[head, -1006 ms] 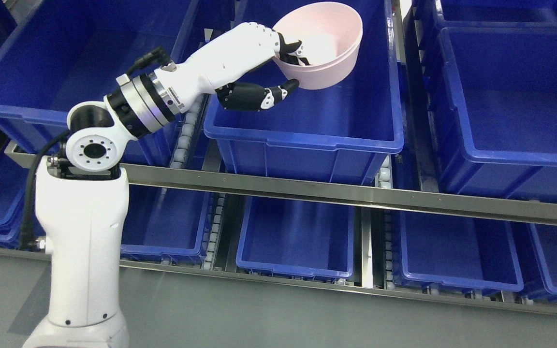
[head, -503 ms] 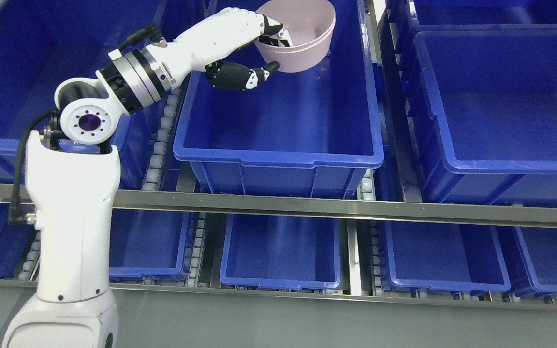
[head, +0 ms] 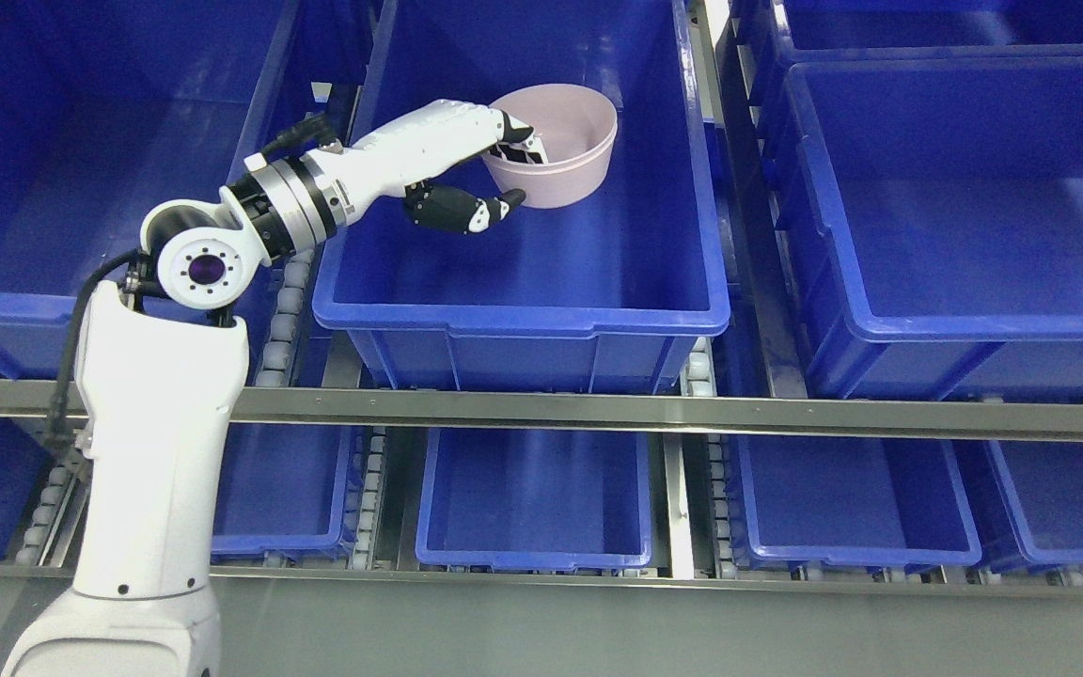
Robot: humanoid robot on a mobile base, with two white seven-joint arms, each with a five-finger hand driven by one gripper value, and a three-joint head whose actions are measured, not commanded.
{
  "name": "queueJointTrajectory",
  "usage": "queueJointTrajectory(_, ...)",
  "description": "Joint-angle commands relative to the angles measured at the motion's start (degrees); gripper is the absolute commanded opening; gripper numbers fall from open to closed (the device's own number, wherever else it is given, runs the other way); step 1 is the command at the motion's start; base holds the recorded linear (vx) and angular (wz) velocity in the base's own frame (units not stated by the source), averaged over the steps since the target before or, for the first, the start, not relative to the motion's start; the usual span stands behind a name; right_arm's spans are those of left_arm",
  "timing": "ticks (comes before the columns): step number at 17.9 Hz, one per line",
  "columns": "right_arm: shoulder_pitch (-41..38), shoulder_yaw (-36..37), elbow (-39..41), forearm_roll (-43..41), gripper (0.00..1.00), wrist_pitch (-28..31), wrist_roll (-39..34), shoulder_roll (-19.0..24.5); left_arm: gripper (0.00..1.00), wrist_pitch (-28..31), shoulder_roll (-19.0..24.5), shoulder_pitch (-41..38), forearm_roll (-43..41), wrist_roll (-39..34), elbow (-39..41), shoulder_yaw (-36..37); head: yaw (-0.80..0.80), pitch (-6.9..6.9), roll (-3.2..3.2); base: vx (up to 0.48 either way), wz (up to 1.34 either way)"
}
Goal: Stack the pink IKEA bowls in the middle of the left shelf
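Pink bowl (head: 556,144) sits inside the middle blue bin (head: 523,310) on the upper shelf level, toward its far end. From my remote seat I see the left hand (head: 494,160) pinching the bowl's near rim, fingers (head: 515,141) hooked inside and thumb (head: 490,207) pressed against the outer wall.

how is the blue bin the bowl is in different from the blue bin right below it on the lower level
The upper bin holds the pink bowl, gripped at its rim by the left hand; the lower bin shows nothing inside. The upper bin appears larger in the head view and has its far end cut off by the picture's top edge, while the lower bin has its far end hidden under the metal shelf rail. Both are blue, rectangular and open-topped.
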State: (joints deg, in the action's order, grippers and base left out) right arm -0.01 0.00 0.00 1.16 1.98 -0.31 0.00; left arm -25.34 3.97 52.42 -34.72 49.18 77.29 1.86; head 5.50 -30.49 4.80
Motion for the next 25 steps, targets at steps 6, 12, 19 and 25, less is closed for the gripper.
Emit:
queueJointTrajectory(6, -1.7, 0.7, 1.9, -1.2, 1.0, 0.0, 0.0, -1.0, 0.63, 0.2, -2.6, -0.6, -1.7, -0.5, -5.0, 1.4, 0.0, 0.0, 0.0, -0.001, 0.0)
queueJointTrajectory(12, -1.7, 0.6, 1.9, -1.2, 1.0, 0.0, 0.0, -1.0, 1.0, 3.0, -3.0, 1.8, -0.4, -25.0, -4.9, -6.3, 0.0, 0.0, 0.0, 0.0, 0.0)
queueJointTrajectory(19, -1.7, 0.7, 1.9, -1.2, 1.0, 0.0, 0.0, -1.0, 1.0, 17.5, -3.0, -2.4, 38.1, -50.9, -3.3, -6.7, 0.0, 0.0, 0.0, 0.0, 0.0)
queueJointTrajectory(25, -1.7, 0.6, 1.9, -1.2, 1.0, 0.0, 0.0, -1.0, 1.0, 21.8, -3.0, -9.9, 38.1, -58.0, 10.0, -1.3, 0.0, 0.0, 0.0, 0.0, 0.0)
